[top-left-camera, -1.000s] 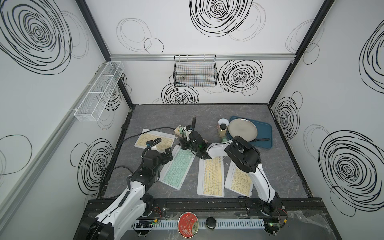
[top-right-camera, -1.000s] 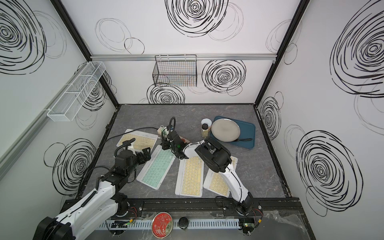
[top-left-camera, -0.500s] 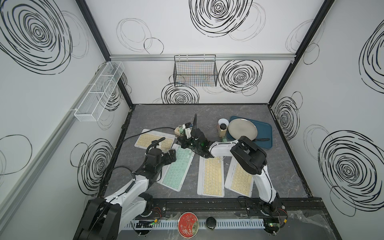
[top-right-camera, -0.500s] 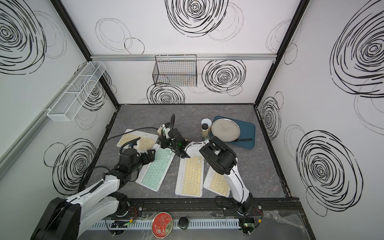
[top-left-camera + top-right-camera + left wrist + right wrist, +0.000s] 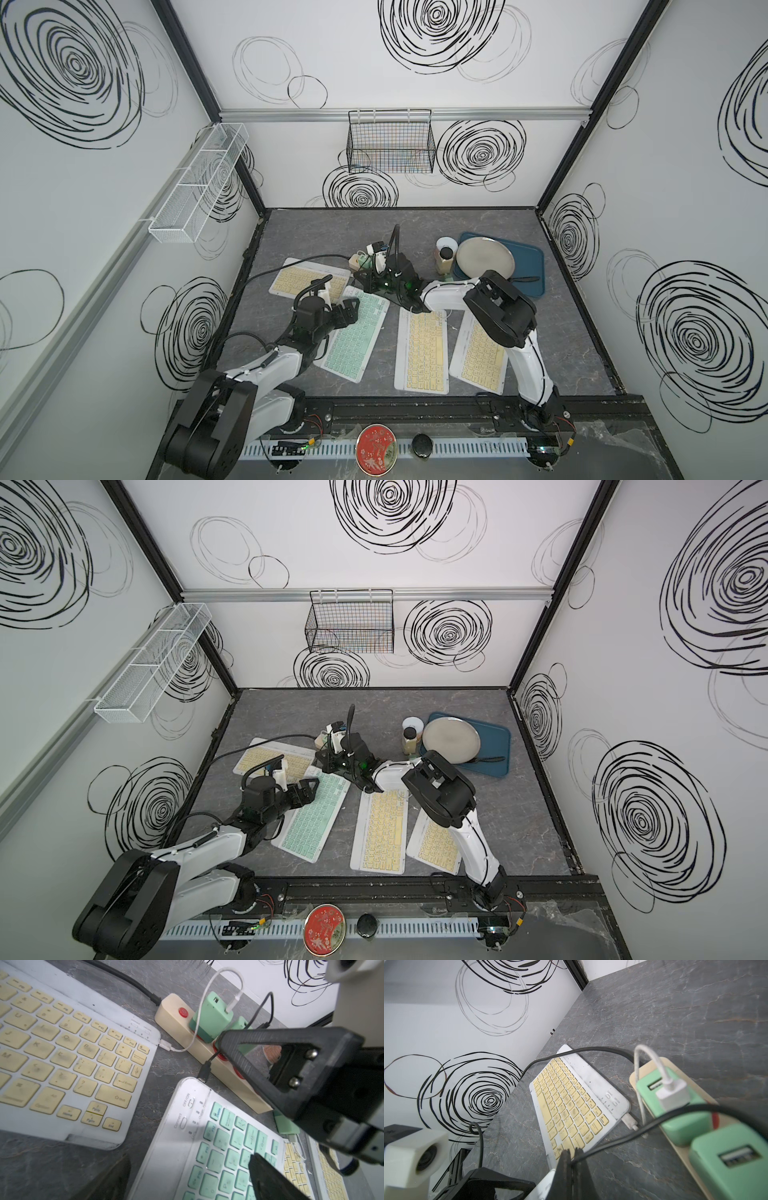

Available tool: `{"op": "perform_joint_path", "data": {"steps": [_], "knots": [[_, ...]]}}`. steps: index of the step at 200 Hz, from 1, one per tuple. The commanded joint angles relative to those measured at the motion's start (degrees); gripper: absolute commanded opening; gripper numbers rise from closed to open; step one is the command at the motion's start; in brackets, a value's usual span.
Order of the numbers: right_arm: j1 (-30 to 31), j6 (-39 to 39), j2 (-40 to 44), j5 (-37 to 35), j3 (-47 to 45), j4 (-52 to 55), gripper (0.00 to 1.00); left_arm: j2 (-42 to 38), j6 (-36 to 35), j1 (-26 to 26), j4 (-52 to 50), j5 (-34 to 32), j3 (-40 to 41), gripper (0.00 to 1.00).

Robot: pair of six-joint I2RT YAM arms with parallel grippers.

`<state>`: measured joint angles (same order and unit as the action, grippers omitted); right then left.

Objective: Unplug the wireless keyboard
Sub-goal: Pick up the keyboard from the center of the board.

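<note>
The right gripper is pressing its fingers together on the black cable. The cable's plug is sitting in the corner of the green keyboard, just beneath those fingers. The left gripper is holding its fingers spread wide, one hovering over the green keys, the other over the table. Ahead of them the green keyboard is showing "OFF/ON" and "Connect". Beside them the yellow keyboard is showing "Enter" and "Shift".

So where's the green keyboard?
In both top views the green keyboard lies centre-left, beside the leftmost yellow keyboard, with the left gripper at its far end.
</note>
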<state>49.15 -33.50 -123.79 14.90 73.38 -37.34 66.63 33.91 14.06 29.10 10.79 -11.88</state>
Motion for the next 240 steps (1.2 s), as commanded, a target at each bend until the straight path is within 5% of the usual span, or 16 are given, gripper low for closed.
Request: {"op": "perform_joint_path", "data": {"steps": [1, 36, 87, 155, 217, 240], "knots": [[-0.3, -0.7, 2.3, 0.8, 0.3, -3.4, 0.0, 1.0, 1.1, -0.5, 6.9, 3.9, 0.7, 0.88], [-1.0, -1.4, 1.3, 1.6, 0.7, -4.0, 0.0, -2.0, 1.2, -0.5, 7.7, 5.7, 1.6, 0.76], [-2.2, -3.1, 0.4, 4.2, 0.6, -6.4, 0.0, -4.9, 2.2, 0.0, 12.6, 10.6, 3.9, 0.74], [-1.8, -3.4, 0.5, 5.9, -0.1, -8.7, 0.0, 2.5, 5.4, 0.6, 22.5, 12.0, 5.1, 0.61], [-1.6, -3.7, 0.6, 6.9, -0.4, -9.9, 0.0, 3.8, 4.1, 0.6, 20.0, 9.7, 3.9, 0.62], [-1.7, -3.7, 0.5, 6.7, -0.3, -10.0, 0.0, 2.8, 4.0, 0.7, 20.6, 10.9, 4.1, 0.53]]}}
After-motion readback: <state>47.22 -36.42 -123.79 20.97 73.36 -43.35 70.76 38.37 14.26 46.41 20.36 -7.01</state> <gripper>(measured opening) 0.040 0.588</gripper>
